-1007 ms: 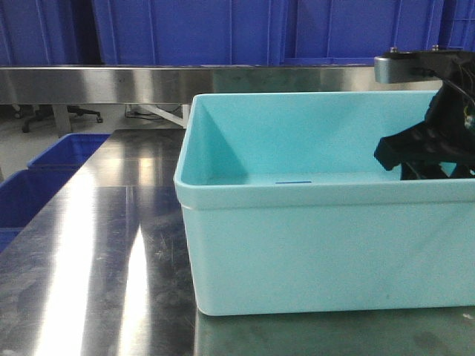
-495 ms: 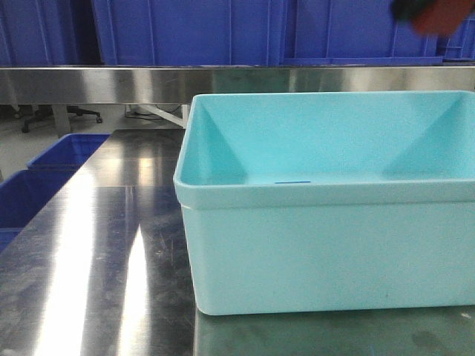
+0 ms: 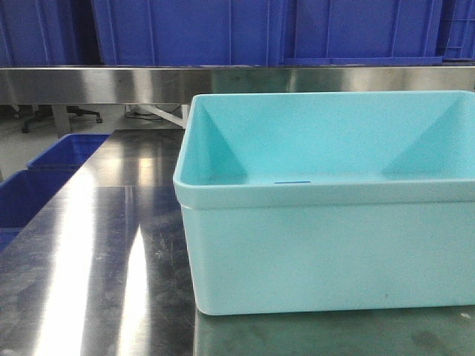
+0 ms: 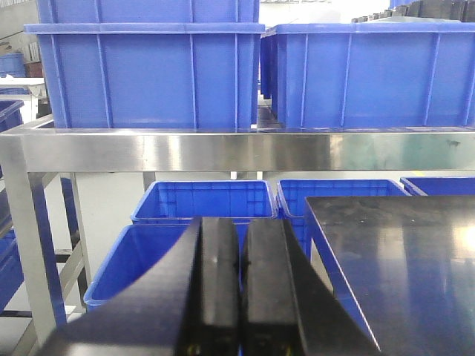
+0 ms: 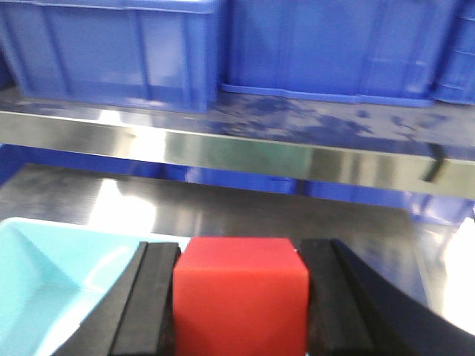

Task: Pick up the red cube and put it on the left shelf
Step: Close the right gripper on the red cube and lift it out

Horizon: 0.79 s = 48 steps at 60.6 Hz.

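Note:
In the right wrist view the red cube sits clamped between the two black fingers of my right gripper, held up in the air in front of the steel shelf. A corner of the light-blue bin shows below left. In the left wrist view my left gripper is shut and empty, off the table's left edge above blue crates. Neither gripper nor the cube shows in the front view.
The light-blue bin stands on the steel table. The steel shelf runs across behind it, carrying large blue crates. Open blue crates sit on the floor left of the table.
My right gripper was inside the bin at the right, then rose with the red cube to the top right corner, and is now out of the front view.

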Motion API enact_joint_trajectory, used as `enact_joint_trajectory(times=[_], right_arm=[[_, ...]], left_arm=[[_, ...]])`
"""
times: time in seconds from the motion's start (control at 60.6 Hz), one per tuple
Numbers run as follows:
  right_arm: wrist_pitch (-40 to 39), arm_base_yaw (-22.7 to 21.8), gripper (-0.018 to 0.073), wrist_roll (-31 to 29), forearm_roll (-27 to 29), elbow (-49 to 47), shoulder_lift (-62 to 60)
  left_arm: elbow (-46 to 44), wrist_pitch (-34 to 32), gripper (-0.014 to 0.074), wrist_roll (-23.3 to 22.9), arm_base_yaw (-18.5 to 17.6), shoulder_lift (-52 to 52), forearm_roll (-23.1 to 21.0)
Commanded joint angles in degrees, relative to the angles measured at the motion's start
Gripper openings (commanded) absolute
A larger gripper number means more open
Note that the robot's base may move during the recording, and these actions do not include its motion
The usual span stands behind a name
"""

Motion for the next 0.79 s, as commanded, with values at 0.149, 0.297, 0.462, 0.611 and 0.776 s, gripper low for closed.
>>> enact_joint_trajectory(times=[0.149,0.297,0.462,0.611,0.776], right_arm=[[-5.1,-4.7,0.0052,-0.3,-0.7,6.5,-11.9],[-5.1,-5.6,0.0052,-0.3,-0.7,10.6,-17.2],[-5.1,-5.6,0.0052,-0.3,-0.7,11.9,-19.4],[-5.0,-5.6,0.0052,-0.3,-0.7,11.9,-19.4],[-5.0,-5.6,0.0052,-0.3,-0.7,11.9,-19.4]], left_arm=[[1.4,-4.9,0.0101,0.0,-0.2,-0.9,0.0],[1.4,-4.9,0.0101,0.0,-0.2,-0.9,0.0],[1.4,-4.9,0.0101,0.0,-0.2,-0.9,0.0],[1.4,-4.9,0.0101,0.0,-0.2,-0.9,0.0],[1.4,-4.9,0.0101,0.0,-0.2,-0.9,0.0]])
